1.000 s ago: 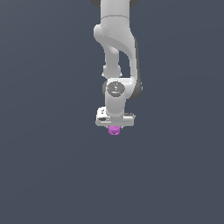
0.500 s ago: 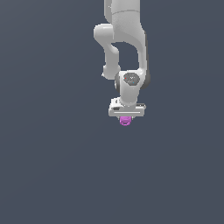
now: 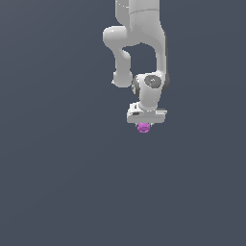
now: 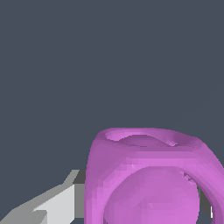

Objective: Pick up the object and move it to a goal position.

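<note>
No brand, label or writing is showing anywhere in either view. In the exterior view the white arm [image 3: 139, 43] is reaching down from the top centre of the frame, and its gripper [image 3: 144, 126] is sitting slightly right of centre, above the middle of the picture. The object [image 3: 143, 127], a small magenta-purple block with rounded corners, is peeking out just beneath the gripper body, clamped between the fingers. Around it the flat dark grey-blue background is filling the whole frame, with nothing else standing near. In the wrist view the object [image 4: 153, 177] is bulging large in the lower right, showing round hollows on its faces, while one pale grey finger [image 4: 57, 203] is pressing against its side at the lower left.
</note>
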Controlling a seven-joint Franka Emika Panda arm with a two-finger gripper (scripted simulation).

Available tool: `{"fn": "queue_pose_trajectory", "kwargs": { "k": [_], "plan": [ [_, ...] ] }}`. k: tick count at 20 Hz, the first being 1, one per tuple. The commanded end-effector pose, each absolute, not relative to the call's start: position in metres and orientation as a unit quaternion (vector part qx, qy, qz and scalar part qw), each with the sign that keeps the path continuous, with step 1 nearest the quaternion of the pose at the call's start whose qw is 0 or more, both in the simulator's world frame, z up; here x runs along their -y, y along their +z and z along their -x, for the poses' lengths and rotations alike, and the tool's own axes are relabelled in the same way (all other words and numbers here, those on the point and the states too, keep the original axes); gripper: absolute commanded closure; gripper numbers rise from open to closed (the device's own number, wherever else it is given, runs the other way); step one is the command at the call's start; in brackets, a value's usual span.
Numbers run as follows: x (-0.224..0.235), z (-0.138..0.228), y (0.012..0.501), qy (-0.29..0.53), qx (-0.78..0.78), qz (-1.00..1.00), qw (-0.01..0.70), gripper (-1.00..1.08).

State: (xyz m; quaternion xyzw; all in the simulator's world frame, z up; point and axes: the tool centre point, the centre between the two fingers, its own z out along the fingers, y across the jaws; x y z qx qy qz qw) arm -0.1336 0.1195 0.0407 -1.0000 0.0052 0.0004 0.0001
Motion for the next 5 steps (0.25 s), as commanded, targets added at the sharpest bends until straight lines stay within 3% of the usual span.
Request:
{"fn": "queue_pose_trajectory", "kwargs": {
  "k": [1, 5],
  "plan": [
    [-0.1216, 0.1353, 0.0408, 0.000, -0.006, 1.000, 0.000, 1.08],
    [-0.1197, 0.1329, 0.0409, 0.000, -0.006, 1.000, 0.000, 1.08]
  ]
}}
